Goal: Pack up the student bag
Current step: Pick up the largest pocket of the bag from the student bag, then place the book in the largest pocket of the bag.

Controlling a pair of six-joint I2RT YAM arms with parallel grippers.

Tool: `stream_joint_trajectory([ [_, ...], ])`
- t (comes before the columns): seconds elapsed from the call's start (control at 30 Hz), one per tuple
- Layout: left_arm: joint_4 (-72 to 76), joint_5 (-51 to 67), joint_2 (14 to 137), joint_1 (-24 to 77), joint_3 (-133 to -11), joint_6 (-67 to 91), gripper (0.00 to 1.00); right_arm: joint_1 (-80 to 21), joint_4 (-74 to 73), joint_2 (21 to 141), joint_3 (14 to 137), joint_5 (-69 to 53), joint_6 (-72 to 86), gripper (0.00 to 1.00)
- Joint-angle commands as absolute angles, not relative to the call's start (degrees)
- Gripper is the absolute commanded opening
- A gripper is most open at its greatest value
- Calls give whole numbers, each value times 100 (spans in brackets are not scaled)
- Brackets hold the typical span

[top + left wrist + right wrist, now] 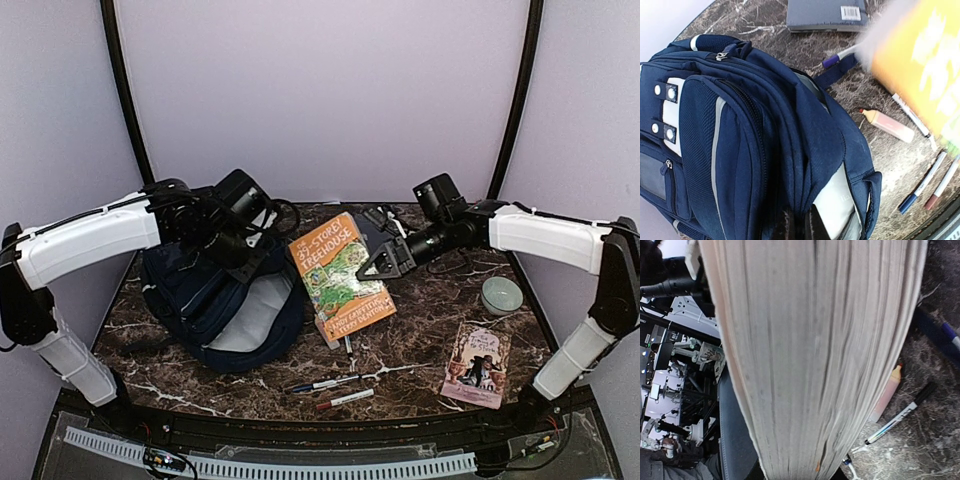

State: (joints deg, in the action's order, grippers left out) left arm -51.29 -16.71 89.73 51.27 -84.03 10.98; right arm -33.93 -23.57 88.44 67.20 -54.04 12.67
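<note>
As orange book (340, 275) fills right wrist view | student bag (740, 150) edges cropped

2 white-shelled arms (88, 240), black joints (25, 310), black wrists (440, 240)

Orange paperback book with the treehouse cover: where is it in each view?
Top external: orange paperback book, centre, right of the navy-blue fabric backpack.
Left wrist: blurred, upper right.
Right wrist: its page edges fill the middle.
Shared landmark: dark marble tabletop.
</note>
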Motion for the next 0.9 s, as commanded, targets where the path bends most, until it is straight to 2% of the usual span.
stream_joint_trajectory([
  [0.0, -4414, -1570, 8145, 5142, -8196, 1417, 0, -3811, -2619, 9323, 7200, -5897, 1407, 0],
  [0.3, -4027, -1756, 7443, 5149, -7922, 1402, 0, -4623, -2085, 10386, 7936, -6131, 2172, 0],
  [0.57, -3478, -1660, 7136, 5192, -7490, 1458, 0, -4937, -1451, 11782, 9382, -6356, 3454, 0],
  [0.87, -2879, -1783, 6787, 5221, -7103, 1600, 0, -5126, -866, 12542, 9728, -6094, 4572, 0],
])
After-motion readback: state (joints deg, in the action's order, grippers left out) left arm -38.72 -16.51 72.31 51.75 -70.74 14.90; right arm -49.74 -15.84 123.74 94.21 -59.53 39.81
